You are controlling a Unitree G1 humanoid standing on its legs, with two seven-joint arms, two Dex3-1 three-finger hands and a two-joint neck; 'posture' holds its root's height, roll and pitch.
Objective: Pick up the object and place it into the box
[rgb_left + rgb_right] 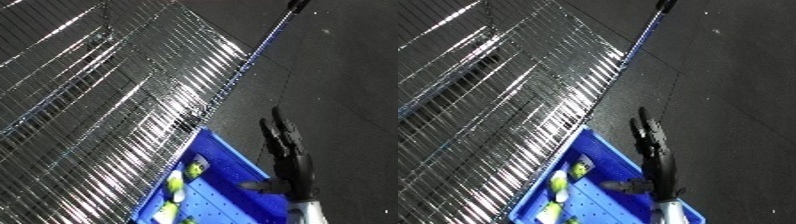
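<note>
Risks first. Nothing visibly held by the right robot hand (289,155): black fingers straight and close together, thumb stuck out sideways over the blue plastic bin (233,159), palm above the bin's right-hand wall. Could clip that wall on the way down or out, and nudge the bin across the dark speckled floor (338,75). Could equally catch on the shiny wire-grid metal shelf (107,100), which sits right against the bin's far corner and leaves little room for a reach on that side. Left robot hand nowhere in view, so no support there if the bin slides.

Also open to a mix-up: several yellow-green items already inside the bin, in a row along its left wall, and no separate loose object on the shelf or floor. Hard to tell which counts as the one to move; quite possibly already delivered.

Clearest of them, the small yellow-green object with a white end (196,169), lies flat on the bin's perforated bottom near the far corner. Long axis roughly parallel to the left wall, white end apparently towards the far corner and the shelf, green end towards the robot. Too small for more detail.
</note>
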